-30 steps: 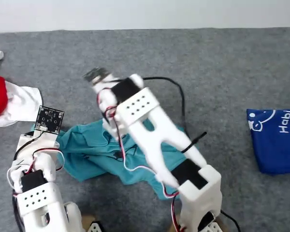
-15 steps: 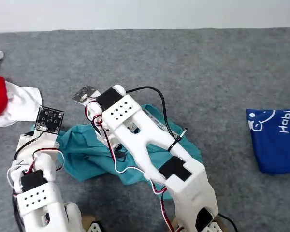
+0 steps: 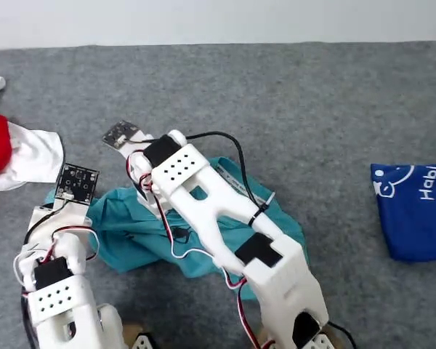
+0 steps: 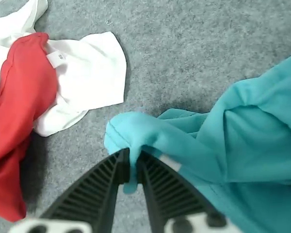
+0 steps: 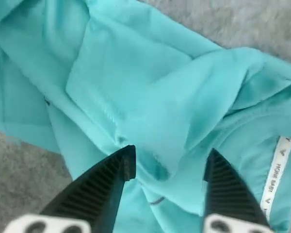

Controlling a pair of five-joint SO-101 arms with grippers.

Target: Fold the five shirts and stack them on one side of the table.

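Our left gripper (image 4: pixel 131 162) is pinching a fold of the teal shirt (image 4: pixel 242 136) over the left part of the tabletop (image 3: pixel 312 94), while our right gripper (image 5: pixel 170 162) is hanging spread wide over it.

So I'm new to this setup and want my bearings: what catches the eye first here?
The crumpled teal shirt in the middle: the left gripper is shut on a fold of its edge, while the right gripper hangs open over it. Then a blue shirt lies flat at the far right, and red and white clothes sit at the far left.
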